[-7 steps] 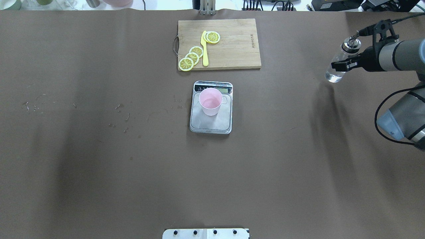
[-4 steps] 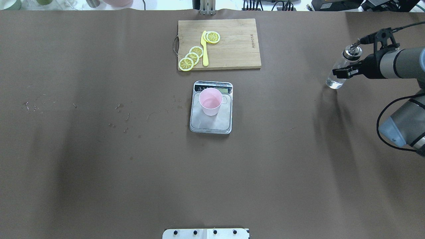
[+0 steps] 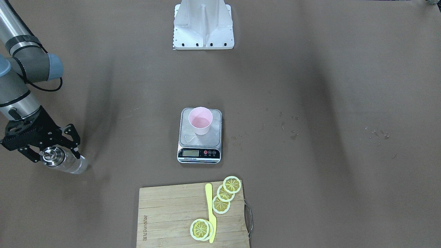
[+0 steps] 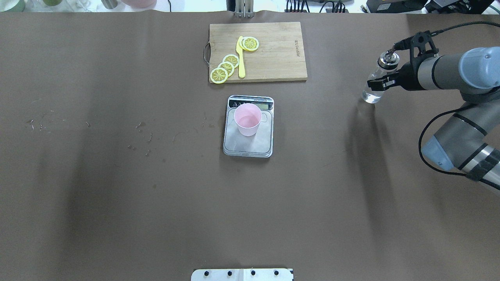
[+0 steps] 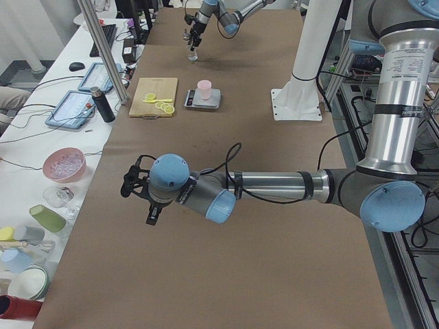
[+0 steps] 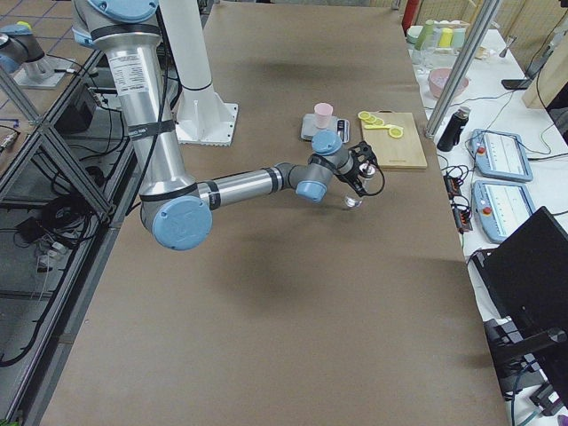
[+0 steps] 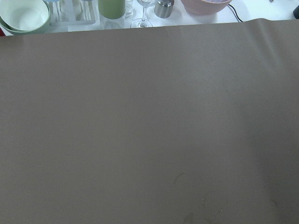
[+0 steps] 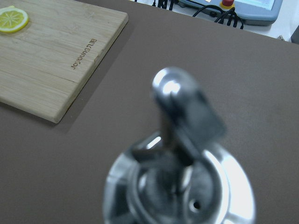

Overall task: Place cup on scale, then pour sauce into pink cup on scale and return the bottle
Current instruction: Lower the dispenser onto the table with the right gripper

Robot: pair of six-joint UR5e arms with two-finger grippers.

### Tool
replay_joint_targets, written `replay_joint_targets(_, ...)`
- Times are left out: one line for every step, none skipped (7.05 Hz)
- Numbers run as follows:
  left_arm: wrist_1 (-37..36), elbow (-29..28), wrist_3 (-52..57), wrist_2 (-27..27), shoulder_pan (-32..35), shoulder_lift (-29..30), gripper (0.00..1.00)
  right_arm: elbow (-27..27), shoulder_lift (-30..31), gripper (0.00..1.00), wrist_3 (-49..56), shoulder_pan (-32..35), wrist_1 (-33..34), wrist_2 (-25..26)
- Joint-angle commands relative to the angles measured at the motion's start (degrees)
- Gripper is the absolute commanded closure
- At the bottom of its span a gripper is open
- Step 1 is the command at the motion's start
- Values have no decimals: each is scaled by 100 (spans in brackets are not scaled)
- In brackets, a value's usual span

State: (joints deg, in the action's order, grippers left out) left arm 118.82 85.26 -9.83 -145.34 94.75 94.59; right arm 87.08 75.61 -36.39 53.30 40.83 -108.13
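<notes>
The pink cup (image 4: pixel 247 119) stands upright on the silver scale (image 4: pixel 250 147), just behind its middle; it also shows in the front-facing view (image 3: pixel 200 120) on the scale (image 3: pixel 199 153). My right gripper (image 4: pixel 379 82) is shut on the clear glass bottle (image 4: pixel 370 95), far to the right of the scale, holding it roughly upright with its base close to the table. The silver pourer cap (image 8: pixel 180 154) fills the right wrist view. The bottle also shows in the front-facing view (image 3: pixel 74 164). My left gripper (image 5: pixel 140 199) shows only in the exterior left view; it is open.
A wooden cutting board (image 4: pixel 273 58) with lemon slices (image 4: pixel 225 67) and a yellow knife (image 4: pixel 240 56) lies behind the scale. The robot base (image 3: pixel 203 24) is at the near edge. Small specks (image 4: pixel 140 128) mark the brown table left of the scale.
My right gripper has carried the bottle left, toward the table's middle. The cup and scale have not moved.
</notes>
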Motion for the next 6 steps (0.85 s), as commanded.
replay_joint_targets(0,0,-1,-3,0,-2,3,54,-82,100,-9,-31,118,29)
replay_joint_targets(0,9,-10,-12,0,7,3,54,-82,100,-9,-39,118,55)
replay_joint_targets(0,0,-10,-3,0,7,3,46,-91,100,0,-100,127,73)
replay_joint_targets(0,0,-10,-3,0,7,3,54,-82,100,0,-144,127,151)
replay_joint_targets(0,-9,-1,-3,0,7,3,46,-91,98,0,-232,127,257)
replay_joint_targets(0,-18,-1,-3,0,-2,3,46,-91,97,0,-276,118,310)
